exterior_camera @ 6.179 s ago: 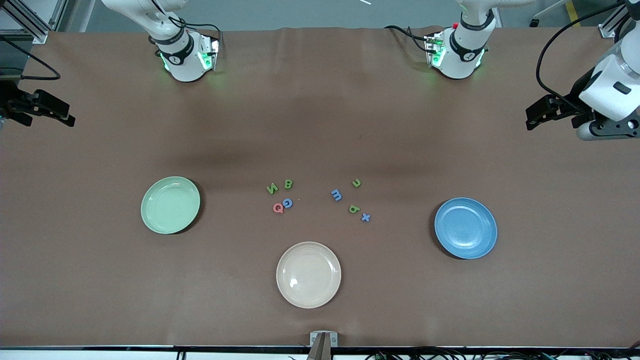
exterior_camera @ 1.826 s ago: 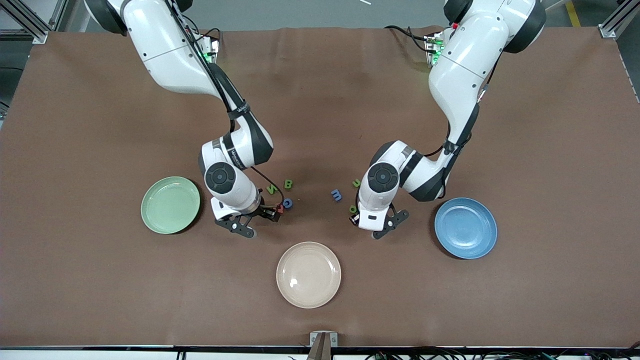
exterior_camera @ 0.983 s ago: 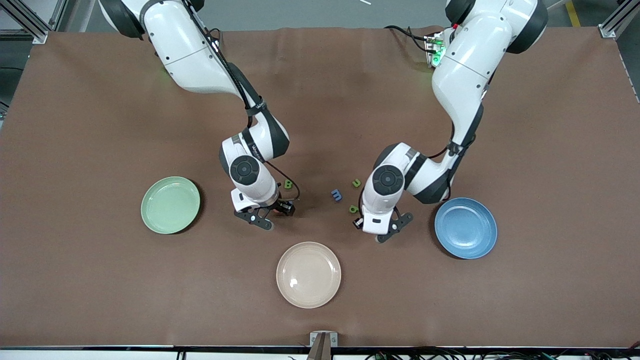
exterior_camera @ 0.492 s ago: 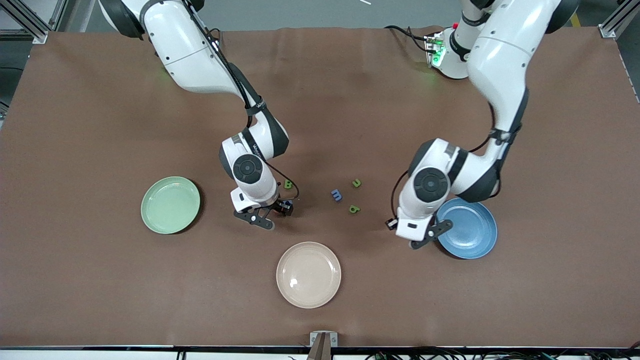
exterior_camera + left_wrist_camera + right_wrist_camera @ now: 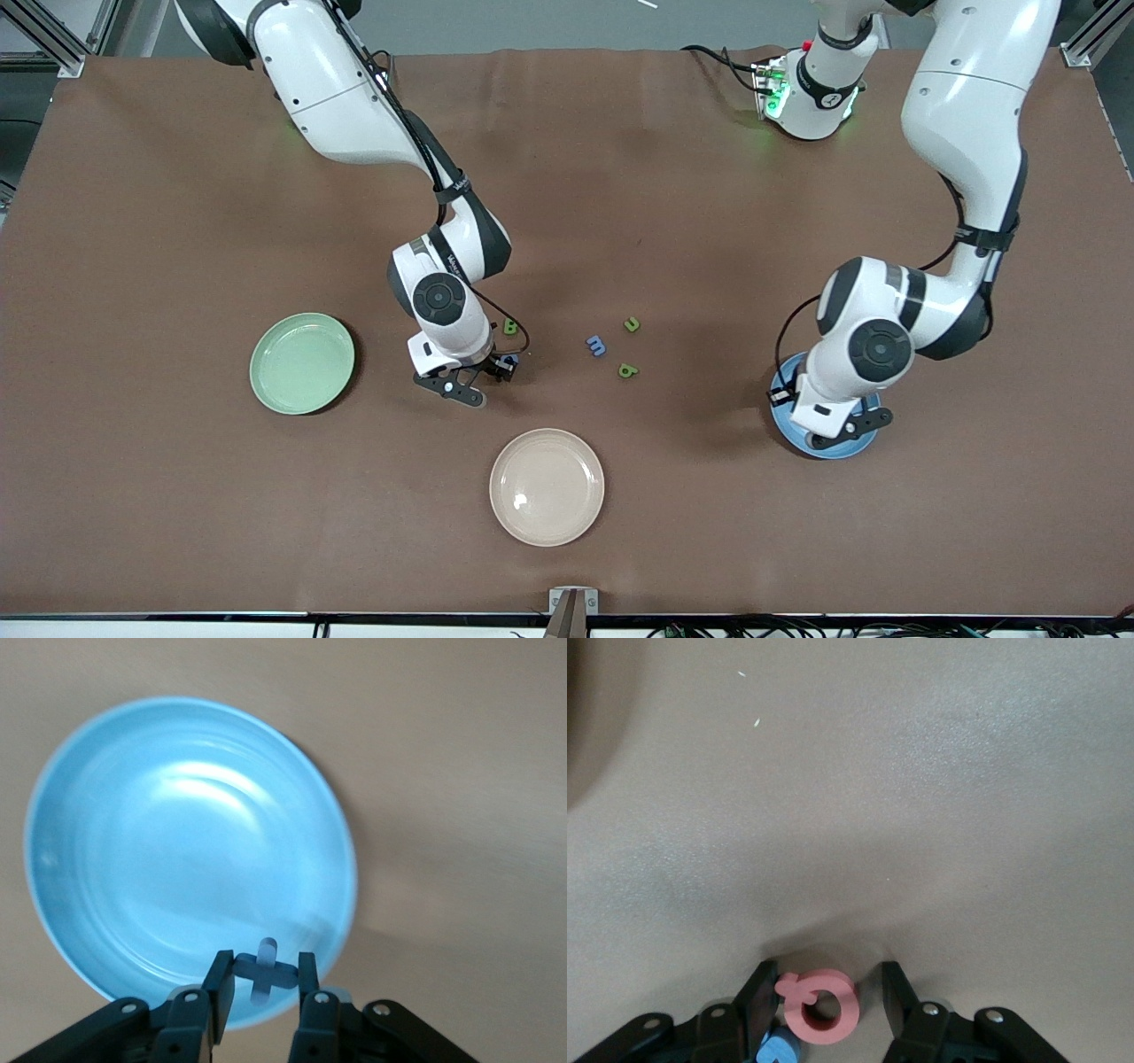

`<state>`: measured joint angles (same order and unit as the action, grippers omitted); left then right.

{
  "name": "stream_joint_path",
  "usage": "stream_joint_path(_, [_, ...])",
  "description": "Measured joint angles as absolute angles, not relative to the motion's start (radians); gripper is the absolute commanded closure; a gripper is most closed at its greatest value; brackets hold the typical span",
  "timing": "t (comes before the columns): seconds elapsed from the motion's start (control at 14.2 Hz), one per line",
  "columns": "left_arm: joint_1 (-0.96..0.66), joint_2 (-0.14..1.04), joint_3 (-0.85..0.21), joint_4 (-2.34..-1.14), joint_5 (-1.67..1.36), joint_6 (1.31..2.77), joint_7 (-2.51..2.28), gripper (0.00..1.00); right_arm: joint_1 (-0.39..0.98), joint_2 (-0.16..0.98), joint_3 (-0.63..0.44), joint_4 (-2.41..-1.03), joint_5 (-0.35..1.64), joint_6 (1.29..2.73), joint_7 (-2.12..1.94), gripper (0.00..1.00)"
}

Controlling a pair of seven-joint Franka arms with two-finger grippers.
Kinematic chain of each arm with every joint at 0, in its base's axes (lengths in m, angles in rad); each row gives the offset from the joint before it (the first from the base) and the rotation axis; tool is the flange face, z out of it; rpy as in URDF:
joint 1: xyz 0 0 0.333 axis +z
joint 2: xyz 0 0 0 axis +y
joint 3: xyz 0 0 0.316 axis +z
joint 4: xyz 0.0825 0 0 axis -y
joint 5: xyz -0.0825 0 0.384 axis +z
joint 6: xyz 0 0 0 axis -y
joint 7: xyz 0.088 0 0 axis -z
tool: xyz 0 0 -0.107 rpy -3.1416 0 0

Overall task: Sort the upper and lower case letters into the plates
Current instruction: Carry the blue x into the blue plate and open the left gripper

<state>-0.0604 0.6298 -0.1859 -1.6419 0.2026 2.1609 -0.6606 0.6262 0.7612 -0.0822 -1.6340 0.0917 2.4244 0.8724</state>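
My left gripper (image 5: 263, 981) is shut on a blue letter x (image 5: 263, 971) and holds it in the air over the rim of the blue plate (image 5: 177, 859). In the front view that left gripper (image 5: 780, 399) is over the edge of the blue plate (image 5: 826, 450) toward the right arm's end. My right gripper (image 5: 822, 997) is down on the table, open around a pink Q (image 5: 822, 1005). One finger touches the Q and the other stands apart. A blue G (image 5: 778, 1048) lies against the Q. The mint green plate (image 5: 302, 363) is bare.
A green B (image 5: 510, 327), a blue m (image 5: 596, 346), a green u (image 5: 632, 324) and another small green letter (image 5: 627, 370) lie between the two arms. A cream plate (image 5: 547, 486) sits nearer to the front camera.
The left arm has carried the blue x from the letter group to over the blue plate. The right gripper's fingers have drawn closer around the pink Q; that arm has come down to the letter group.
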Motion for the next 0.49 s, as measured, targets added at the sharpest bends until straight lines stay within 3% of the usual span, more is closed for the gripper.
stream_joint_path(0.21, [0.002, 0.629, -0.187, -1.659, 0.203, 2.161, -0.560, 0.93, 0.627, 0.761, -0.082, -1.634, 0.091, 2.424, 0.872, 0.80])
stream_joint_path(0.28, [0.017, 0.629, -0.186, -1.667, 0.203, 2.162, -0.541, 0.81, 0.627, 0.760, -0.082, -1.634, 0.091, 2.424, 0.872, 0.95])
stream_joint_path(0.42, [0.035, 0.629, -0.186, -1.684, 0.203, 2.167, -0.529, 0.55, 0.628, 0.754, -0.082, -1.635, 0.091, 2.418, 0.873, 1.00])
stream_joint_path(0.49, [0.045, 0.629, -0.186, -1.691, 0.203, 2.171, -0.525, 0.23, 0.628, 0.754, -0.083, -1.636, 0.091, 2.418, 0.873, 1.00])
